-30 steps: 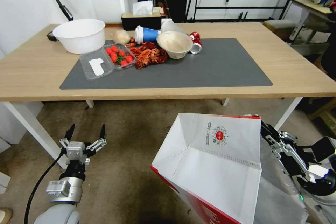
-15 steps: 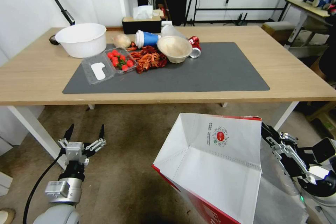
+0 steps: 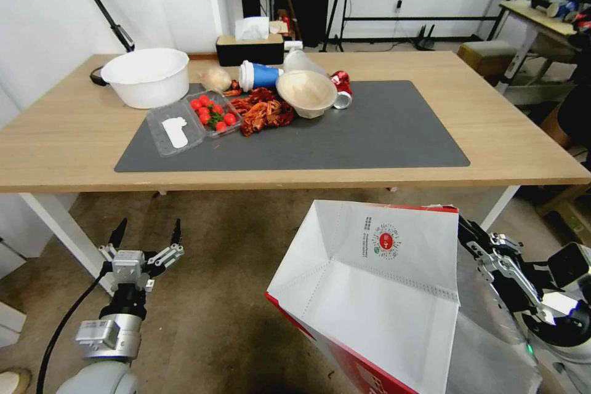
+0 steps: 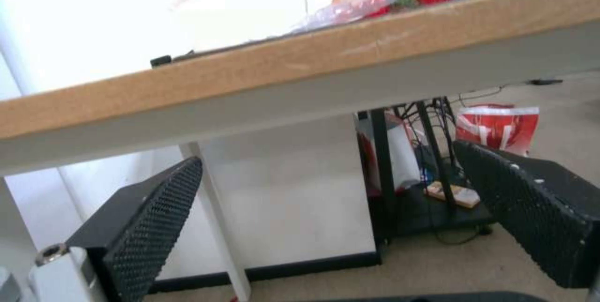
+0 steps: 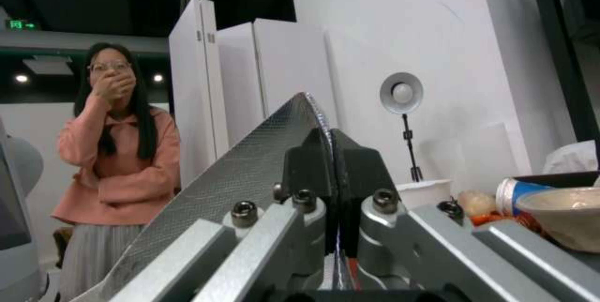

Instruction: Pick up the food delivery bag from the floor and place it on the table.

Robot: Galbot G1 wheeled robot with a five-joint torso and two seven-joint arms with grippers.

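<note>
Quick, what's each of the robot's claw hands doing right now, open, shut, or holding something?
Left gripper: open, holding nothing, low in front of the table.
Right gripper: fingers shut on the silver edge of the food delivery bag, holding it up.

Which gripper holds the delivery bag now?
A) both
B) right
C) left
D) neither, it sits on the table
B: the right gripper is pinched shut on the foil-lined edge of the food delivery bag, while the left gripper hangs open and apart from it, below the table edge.
</note>
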